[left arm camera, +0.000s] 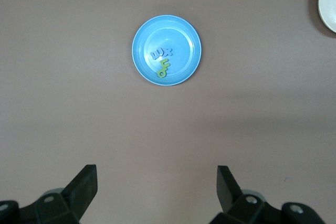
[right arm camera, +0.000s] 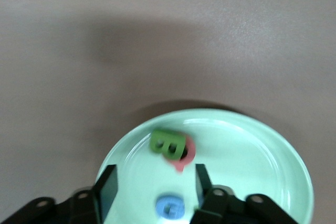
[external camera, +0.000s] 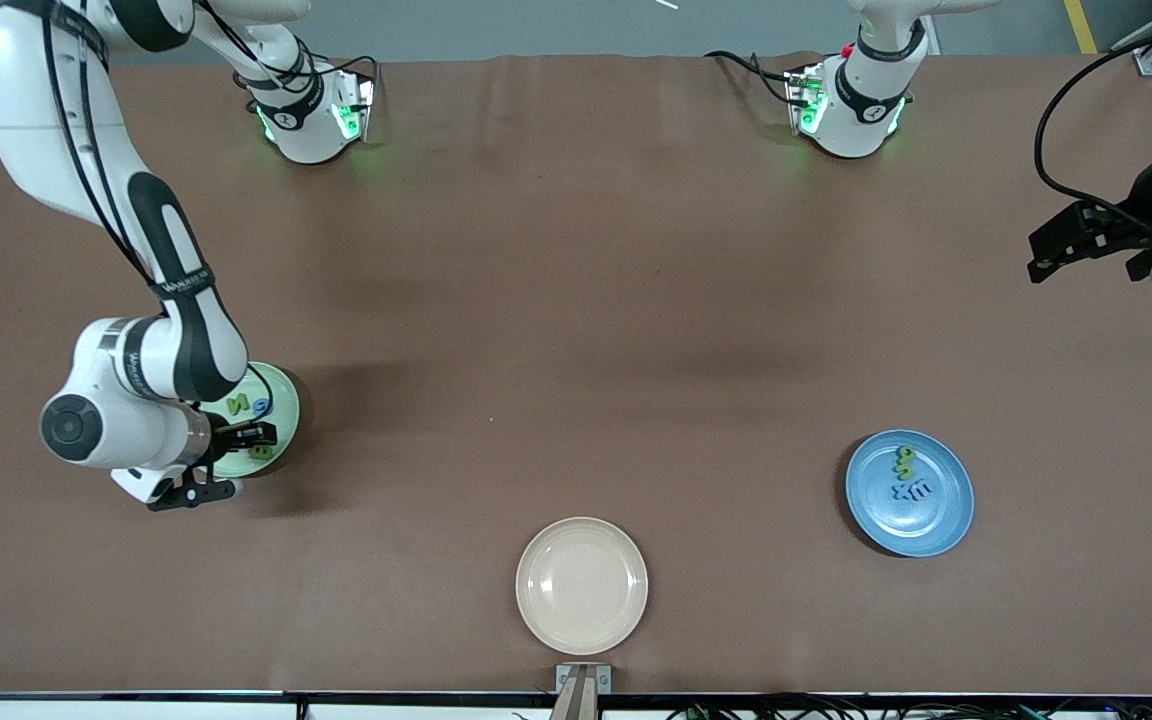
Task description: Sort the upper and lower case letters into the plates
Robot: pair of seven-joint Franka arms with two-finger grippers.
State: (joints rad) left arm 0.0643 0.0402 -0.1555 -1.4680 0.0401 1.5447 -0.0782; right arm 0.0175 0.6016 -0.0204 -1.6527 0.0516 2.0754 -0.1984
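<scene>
The pale mint green plate (external camera: 281,395) lies at the right arm's end of the table. My right gripper (external camera: 231,463) hangs open just over it. In the right wrist view the open gripper (right arm camera: 153,187) holds nothing. A blue letter (right arm camera: 170,206) lies on the mint plate (right arm camera: 252,156) between the fingers. A green B (right arm camera: 168,145) rests on a pink-red letter (right arm camera: 189,153) beside it. A green letter (external camera: 239,405) also shows. The blue plate (external camera: 941,520) holds blue letters (external camera: 913,492) and green letters (external camera: 904,462). My left gripper (external camera: 1038,258) waits open, high over the table's left-arm end; its wrist view (left arm camera: 157,182) shows the blue plate (left arm camera: 184,35).
A cream-beige plate (external camera: 581,585) with nothing in it lies near the table's front edge, at the middle; its rim shows in the left wrist view (left arm camera: 328,1). Bare brown tabletop (external camera: 576,330) stretches between the plates.
</scene>
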